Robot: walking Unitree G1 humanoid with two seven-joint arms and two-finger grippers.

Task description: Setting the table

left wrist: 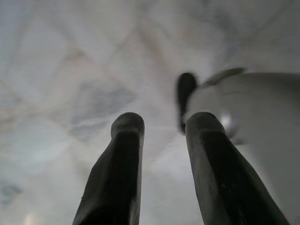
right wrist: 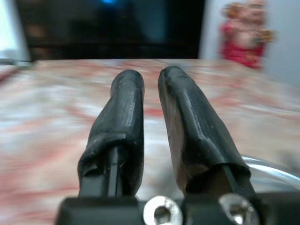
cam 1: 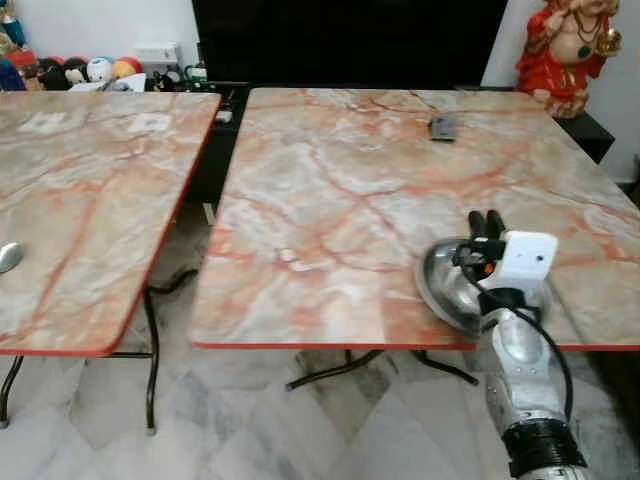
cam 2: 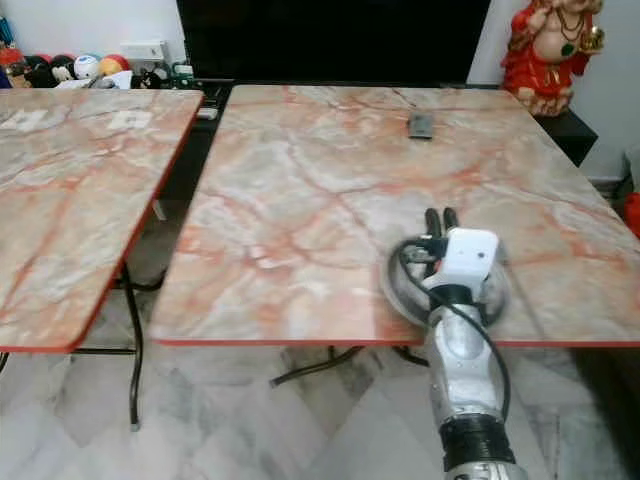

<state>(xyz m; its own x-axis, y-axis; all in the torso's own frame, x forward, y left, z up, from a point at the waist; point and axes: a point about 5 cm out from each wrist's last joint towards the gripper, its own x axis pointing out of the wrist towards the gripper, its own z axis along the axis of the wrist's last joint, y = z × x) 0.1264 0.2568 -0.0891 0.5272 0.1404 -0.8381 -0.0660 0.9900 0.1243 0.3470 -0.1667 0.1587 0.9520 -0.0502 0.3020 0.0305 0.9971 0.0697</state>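
Note:
A shiny steel plate (cam 1: 445,288) lies flat near the front edge of the right marble table (cam 1: 330,200). My right gripper (cam 1: 485,218) hovers well above the plate, its fingers pointing toward the table's middle. In the right wrist view the two black fingers (right wrist: 126,108) stand almost together with nothing between them, and the plate's rim (right wrist: 269,168) curves below them. My left gripper (left wrist: 164,124) hangs over the marble floor with its fingers apart and nothing held.
A small dark device (cam 1: 443,128) lies near the right table's far edge. A second marble table (cam 1: 90,180) stands to the left across a narrow gap, with a steel item (cam 1: 8,256) on it. A red statue (cam 1: 570,45) stands at the back right.

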